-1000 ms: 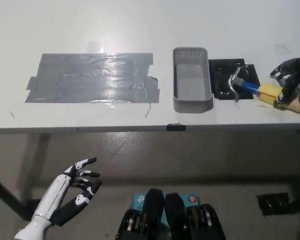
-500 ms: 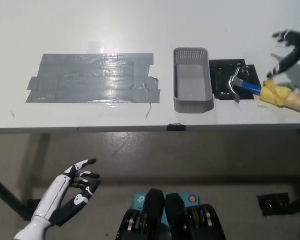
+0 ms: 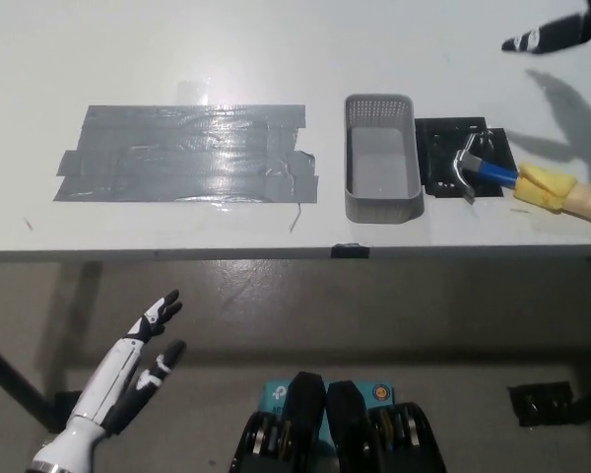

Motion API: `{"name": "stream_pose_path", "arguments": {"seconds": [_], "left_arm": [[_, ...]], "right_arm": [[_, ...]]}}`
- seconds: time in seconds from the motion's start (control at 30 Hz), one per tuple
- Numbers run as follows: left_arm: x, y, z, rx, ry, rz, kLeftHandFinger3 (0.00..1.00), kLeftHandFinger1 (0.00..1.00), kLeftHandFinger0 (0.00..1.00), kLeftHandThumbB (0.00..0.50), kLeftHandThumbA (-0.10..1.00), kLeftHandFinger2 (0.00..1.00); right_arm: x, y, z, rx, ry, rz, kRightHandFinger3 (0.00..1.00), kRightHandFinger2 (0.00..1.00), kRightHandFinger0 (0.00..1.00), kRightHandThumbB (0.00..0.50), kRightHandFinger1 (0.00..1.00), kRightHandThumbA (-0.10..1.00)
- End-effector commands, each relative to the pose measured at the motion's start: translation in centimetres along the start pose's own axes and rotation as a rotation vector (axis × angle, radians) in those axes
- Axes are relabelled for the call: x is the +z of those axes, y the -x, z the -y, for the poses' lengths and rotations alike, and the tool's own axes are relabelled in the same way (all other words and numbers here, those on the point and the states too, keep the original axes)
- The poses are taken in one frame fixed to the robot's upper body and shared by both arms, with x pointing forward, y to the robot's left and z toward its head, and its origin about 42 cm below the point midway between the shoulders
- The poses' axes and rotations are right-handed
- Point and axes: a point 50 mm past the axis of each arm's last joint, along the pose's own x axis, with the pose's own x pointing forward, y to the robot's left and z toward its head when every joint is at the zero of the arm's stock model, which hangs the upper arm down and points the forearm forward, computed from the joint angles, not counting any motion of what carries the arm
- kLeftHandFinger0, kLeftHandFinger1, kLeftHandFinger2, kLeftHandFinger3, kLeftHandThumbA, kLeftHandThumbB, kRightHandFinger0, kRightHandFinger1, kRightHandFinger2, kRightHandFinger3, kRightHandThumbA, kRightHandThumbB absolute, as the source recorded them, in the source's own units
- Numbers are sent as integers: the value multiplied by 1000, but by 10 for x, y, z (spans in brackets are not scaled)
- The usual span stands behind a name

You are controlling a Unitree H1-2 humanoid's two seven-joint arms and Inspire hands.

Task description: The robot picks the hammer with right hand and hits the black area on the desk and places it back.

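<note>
Head view: the hammer (image 3: pixel 512 181) lies on the white desk (image 3: pixel 276 59) at the frame's right, its metal head on the black area (image 3: pixel 435 158), beside a grey basket (image 3: pixel 381 158). At upper right the black right hand (image 3: pixel 557 35) hovers, fingers released, holding nothing. The white left hand (image 3: pixel 143 347) rests at lower left, fingers spread.

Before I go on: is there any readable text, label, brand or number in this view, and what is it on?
No text reads clearly.
Blue label at the bottom middle: printing too small and partly hidden to read.
Hammer, black pad, grey basket, grey tape patch: no visible markings.
</note>
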Motion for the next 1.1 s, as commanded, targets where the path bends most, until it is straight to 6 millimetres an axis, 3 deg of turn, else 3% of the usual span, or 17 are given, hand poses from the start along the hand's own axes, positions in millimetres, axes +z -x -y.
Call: {"name": "stream_pose_path", "arguments": {"seconds": [0.0, 0.07, 0.13, 0.2, 0.27, 0.33, 0.37, 0.47, 0.53, 0.87, 0.9, 0.97, 1.0, 1.07], "left_arm": [[38, -43, -22, 74, 80, 134, 1000, 1000, 1000, 136, 1000, 1000], [38, -43, -22, 74, 80, 134, 1000, 1000, 1000, 136, 1000, 1000], [39, -50, -22, 85, 116, 149, 1000, 1000, 1000, 128, 1000, 1000], [40, -54, -21, 79, 120, 146, 1000, 1000, 1000, 131, 1000, 1000], [40, -54, -21, 79, 120, 146, 1000, 1000, 1000, 130, 1000, 1000], [41, -61, -21, 81, 114, 153, 1000, 1000, 1000, 123, 1000, 1000], [41, -63, -21, 83, 117, 158, 1000, 1000, 1000, 119, 1000, 1000], [42, -64, -21, 85, 119, 162, 1000, 1000, 1000, 119, 1000, 1000], [45, -71, -21, 91, 119, 165, 1000, 1000, 1000, 119, 1000, 1000], [48, -77, -26, 100, 113, 170, 1000, 1000, 1000, 111, 1000, 1000], [46, -72, -23, 100, 116, 168, 1000, 1000, 1000, 98, 1000, 1000], [46, -72, -23, 100, 117, 168, 1000, 1000, 1000, 97, 1000, 1000], [43, -66, -20, 92, 120, 160, 1000, 1000, 1000, 110, 1000, 1000], [41, -62, -18, 91, 124, 152, 1000, 1000, 1000, 111, 1000, 1000]], "right_arm": [[147, 207, 44, -387, -89, 890, 1000, 1000, 1000, 442, 1000, 1000], [147, 208, 44, -387, -90, 888, 1000, 1000, 1000, 442, 1000, 1000], [116, 265, -23, -302, -210, 917, 1000, 1000, 1000, 418, 1000, 1000], [110, 282, -40, -307, -241, 906, 1000, 1000, 1000, 425, 1000, 1000], [110, 283, -40, -307, -242, 904, 1000, 1000, 1000, 425, 1000, 1000], [102, 296, -55, -317, -264, 892, 1000, 1000, 1000, 440, 1000, 1000], [100, 301, -60, -330, -262, 890, 1000, 1000, 1000, 414, 1000, 1000], [98, 306, -64, -343, -267, 886, 1000, 1000, 1000, 408, 1000, 1000], [91, 314, -77, -352, -294, 869, 1000, 1000, 1000, 394, 1000, 1000], [80, 310, -97, -352, -370, 796, 1000, 1000, 1000, 346, 1000, 1000], [50, 292, -113, -347, -336, 682, 1000, 1000, 1000, 344, 1000, 1000], [50, 293, -113, -348, -337, 682, 1000, 1000, 1000, 343, 1000, 1000], [17, 276, -134, -319, -350, 530, 1000, 1000, 1000, 322, 1000, 1000], [-10, 264, -153, -283, -356, 409, 1000, 1000, 1000, 311, 1000, 1000]]}}
